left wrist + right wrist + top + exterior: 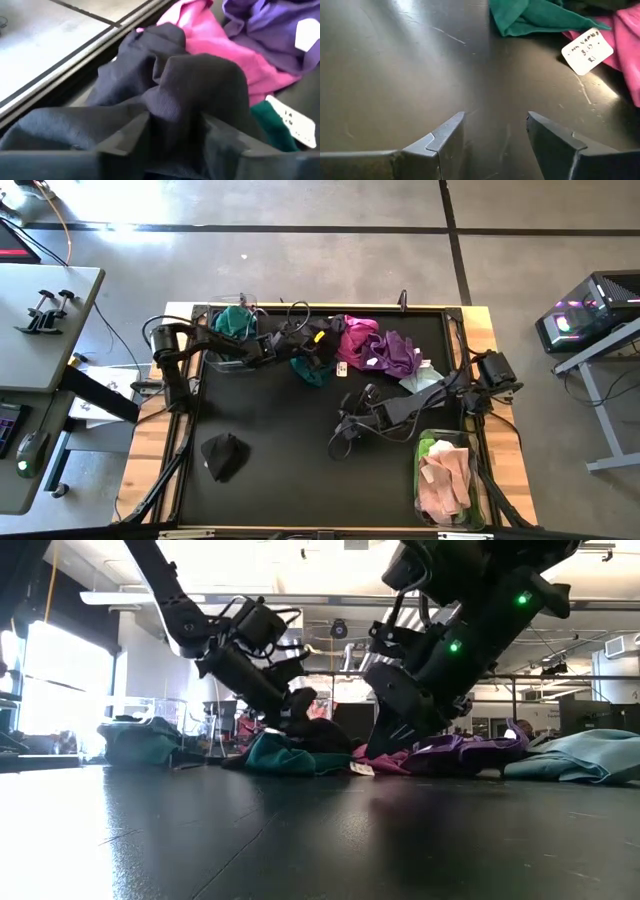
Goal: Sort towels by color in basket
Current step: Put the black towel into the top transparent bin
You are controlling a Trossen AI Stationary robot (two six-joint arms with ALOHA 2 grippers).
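One dark charcoal cloth towel (175, 95) bunches between the left hand's (175, 132) fingers at twelve o'clock on the tabletop (280, 430), apparently gripped; right hand (495, 132) gapes empty, farther off.

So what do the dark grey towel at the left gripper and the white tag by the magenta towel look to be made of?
The dark grey towel looks like soft matte woven cloth: fine ribbed weave, limp folds between the left gripper fingers. The white tag beside the magenta towel looks like paper or card, flat and handwritten, though stiff fabric is possible.
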